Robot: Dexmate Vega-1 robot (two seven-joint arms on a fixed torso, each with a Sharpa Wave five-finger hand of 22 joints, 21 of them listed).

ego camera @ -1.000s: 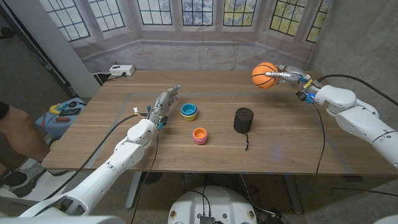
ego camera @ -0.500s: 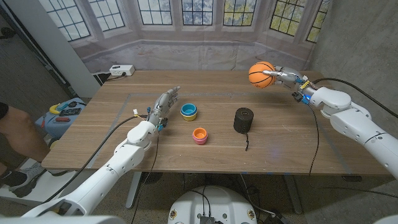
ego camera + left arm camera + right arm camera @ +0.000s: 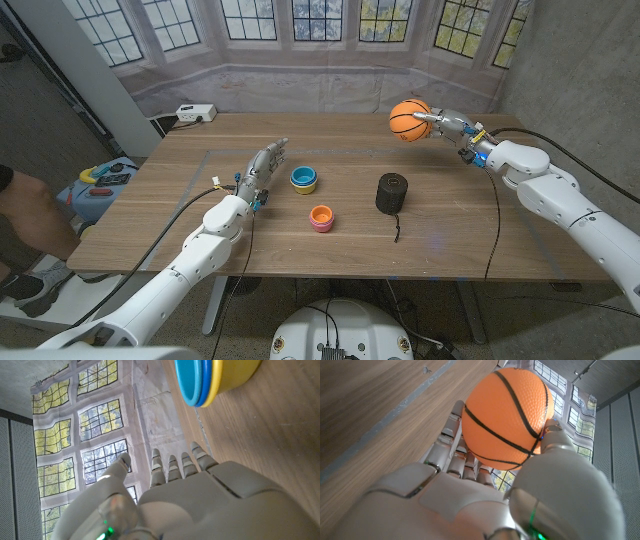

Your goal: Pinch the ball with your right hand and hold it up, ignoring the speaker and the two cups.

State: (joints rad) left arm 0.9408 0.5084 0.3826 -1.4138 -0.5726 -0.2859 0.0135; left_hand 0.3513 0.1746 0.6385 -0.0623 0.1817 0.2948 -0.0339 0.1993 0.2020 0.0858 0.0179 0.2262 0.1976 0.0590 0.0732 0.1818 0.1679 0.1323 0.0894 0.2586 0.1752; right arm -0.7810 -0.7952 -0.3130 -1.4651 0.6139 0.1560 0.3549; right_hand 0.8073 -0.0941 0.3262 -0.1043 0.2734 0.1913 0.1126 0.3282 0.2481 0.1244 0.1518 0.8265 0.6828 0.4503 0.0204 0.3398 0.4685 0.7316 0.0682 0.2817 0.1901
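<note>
One orange rubber ball with black seams is pinched in the right hand, raised above the wooden bench, beyond one black cylindrical speaker and two small cups, blue-and-yellow and orange-and-pink, while the left hand is held with fingers spread, empty.

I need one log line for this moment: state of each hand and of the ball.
right hand: pinches ball, above table | left hand: holds nothing, beside cups

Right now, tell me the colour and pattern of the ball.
The ball is orange with black basketball lines, clearest in the right wrist view.
</note>
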